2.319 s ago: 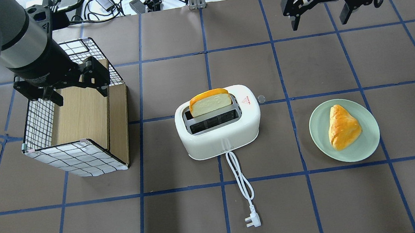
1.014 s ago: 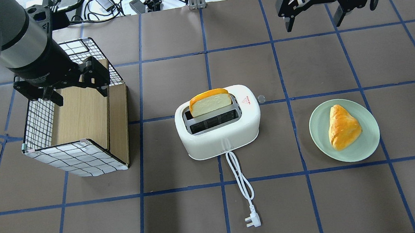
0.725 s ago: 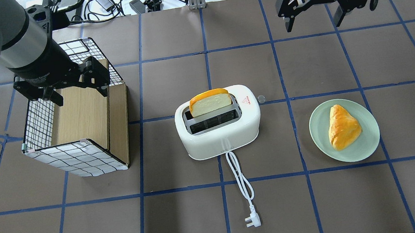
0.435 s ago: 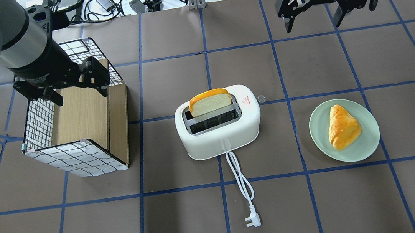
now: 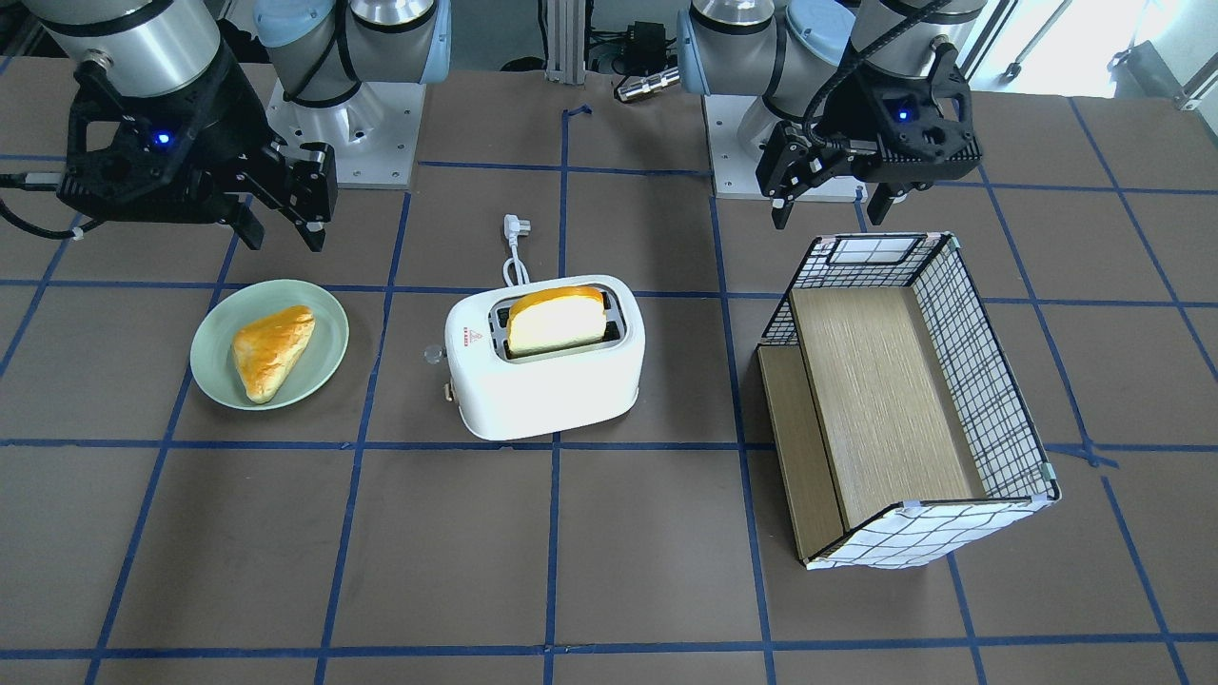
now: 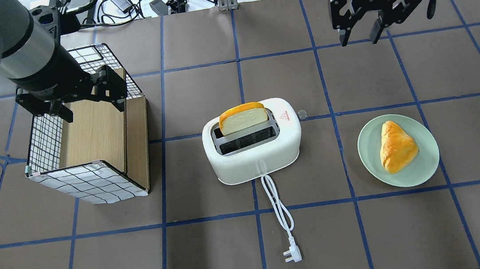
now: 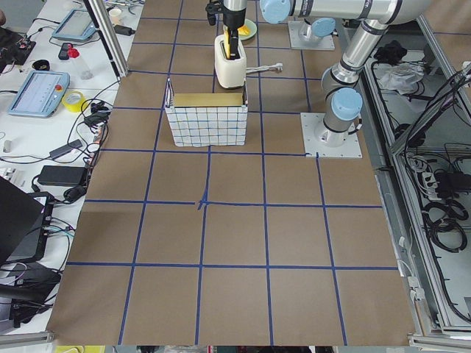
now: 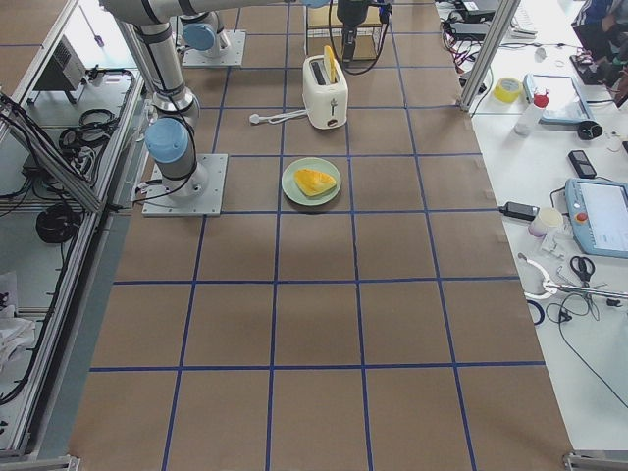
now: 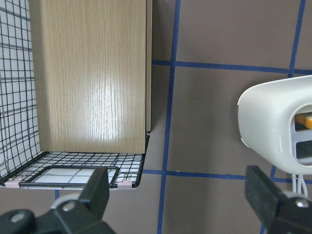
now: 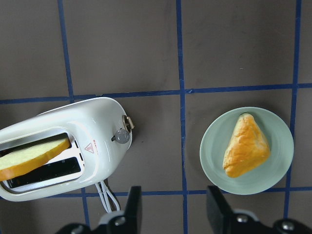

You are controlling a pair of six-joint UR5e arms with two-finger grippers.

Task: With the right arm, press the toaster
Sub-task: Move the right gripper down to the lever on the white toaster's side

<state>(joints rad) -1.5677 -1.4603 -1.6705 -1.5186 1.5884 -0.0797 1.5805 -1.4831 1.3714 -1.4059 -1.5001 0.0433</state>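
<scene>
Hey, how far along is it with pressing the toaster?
Done: a bread slice stands in one slot of the toaster, riding high, so the lever looks unpressed. In hand: the right gripper hangs open and empty, well away from the toaster. Left: bring it to the clear lever knob at the toaster's end and push down.

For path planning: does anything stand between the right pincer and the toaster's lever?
Nothing visible does. Only bare table lies between the right pincer and the toaster lever; the plate sits off that line.
</scene>
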